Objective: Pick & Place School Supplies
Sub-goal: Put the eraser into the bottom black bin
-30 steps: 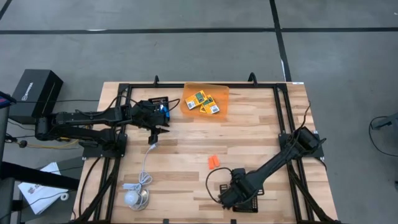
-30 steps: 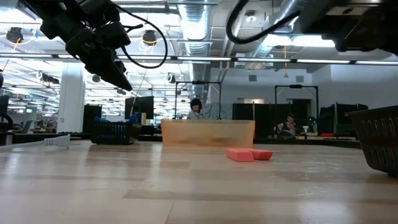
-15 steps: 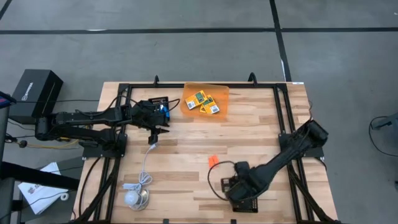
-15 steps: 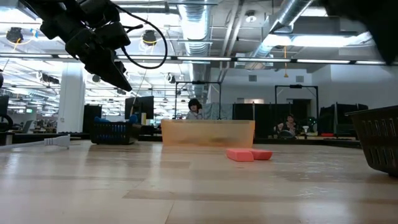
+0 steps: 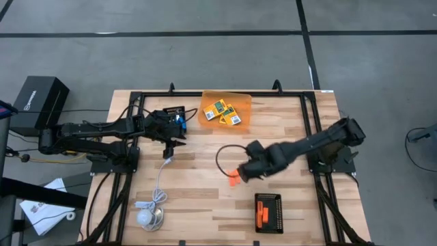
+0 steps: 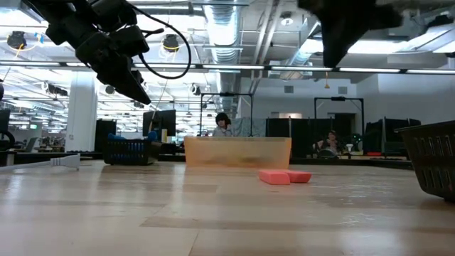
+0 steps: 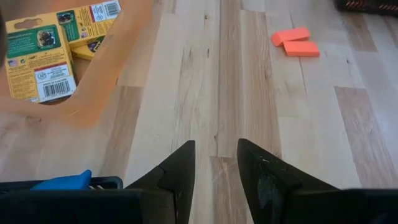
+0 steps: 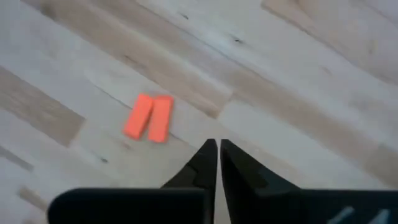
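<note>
Two orange sticks [image 5: 233, 180] lie side by side on the bare wood near the table's middle; the right wrist view shows the orange sticks [image 8: 149, 117] just ahead of my right gripper [image 8: 217, 144]. My right gripper [image 5: 242, 171] hovers beside them, shut and empty. More orange sticks [image 5: 259, 216] lie in a black tray [image 5: 269, 212] near the near edge. Yellow-and-green crayon boxes [image 5: 223, 111] lie in an orange tray [image 5: 243, 101] at the far edge. Blue-handled scissors [image 5: 179, 122] rest in a second black tray [image 5: 168, 111]. My left gripper [image 5: 169, 141] waits open beside the scissors.
A white cable [image 5: 161, 176] runs from the left gripper's area down to a round puck [image 5: 147, 218] at the near left. A dark basket [image 6: 431, 163] stands at the low view's right. Black frame rails border the table. Bare wood lies between the two arms.
My right gripper has swung from above the near black tray toward the table's middle and far side, ending beside the two loose orange sticks. The tray it covered now shows, with orange sticks inside. The left arm has kept still.
</note>
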Tool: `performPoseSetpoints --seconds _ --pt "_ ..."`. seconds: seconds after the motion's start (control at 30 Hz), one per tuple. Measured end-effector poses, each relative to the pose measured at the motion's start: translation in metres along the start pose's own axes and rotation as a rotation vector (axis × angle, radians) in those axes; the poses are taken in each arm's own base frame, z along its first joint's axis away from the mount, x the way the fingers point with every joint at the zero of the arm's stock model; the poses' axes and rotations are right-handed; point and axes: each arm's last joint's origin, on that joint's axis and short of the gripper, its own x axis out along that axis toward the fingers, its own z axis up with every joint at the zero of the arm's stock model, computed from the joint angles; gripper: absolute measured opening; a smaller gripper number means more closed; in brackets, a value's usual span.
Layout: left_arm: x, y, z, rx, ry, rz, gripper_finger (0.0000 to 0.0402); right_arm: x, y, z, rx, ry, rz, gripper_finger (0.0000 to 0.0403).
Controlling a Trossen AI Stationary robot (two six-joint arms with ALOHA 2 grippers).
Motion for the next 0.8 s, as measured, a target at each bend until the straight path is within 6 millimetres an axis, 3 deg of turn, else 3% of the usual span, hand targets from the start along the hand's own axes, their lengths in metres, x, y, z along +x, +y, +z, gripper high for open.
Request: performPoseSetpoints --seconds 0.13,0.33,0.47,0.57,0.8 --pt "0.000 0.000 0.000 -0.010 0.001 0.010 0.0115 0.017 -0.002 0.019 -0.110 0.076 0.006 0.0002" --pt "0.000 0.001 0.000 -0.010 -0.002 0.020 0.0115 0.067 -0.002 0.024 -0.057 0.081 0.346 0.0000" --pt "0.000 0.001 0.000 -0.019 -0.002 0.020 0.0115 0.098 -0.012 0.016 0.066 0.028 0.510 0.0000" --pt "0.000 0.001 0.000 -0.034 -0.003 0.020 0.0115 0.109 -0.022 0.007 0.133 0.017 0.604 0.0000" --pt "0.000 0.001 0.000 -0.054 -0.001 0.032 0.0115 0.134 -0.048 -0.025 0.201 0.112 0.556 0.0000"
